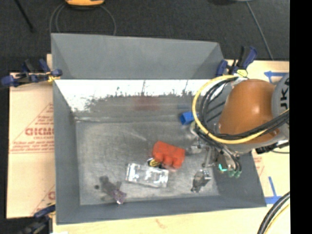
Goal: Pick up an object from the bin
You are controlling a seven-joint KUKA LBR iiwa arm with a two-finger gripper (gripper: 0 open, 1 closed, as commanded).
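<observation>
Risk: your hand (pixel 199 179) sits low over bare bin (pixel 63 145) floor near the right wall; apart or together, cannot tell. Red blocky piece (pixel 168 154) lies near, to its left. Closing here likely catches nothing or scrapes metal.

blue block (pixel 185 117) part-hidden, dark lump (pixel 111 189) indistinct

We record the arm (pixel 282 95) entering from the right of the camera view, its wrist capped by a rounded orange cover (pixel 246 108). We note yellow and black cables (pixel 204 116) looped in an arc round the cover's left and lower sides. Beneath the cover we find the end effector (pixel 200 179), directed downward and set slightly to the left of the wrist, with a small green fitting on its mount.
</observation>
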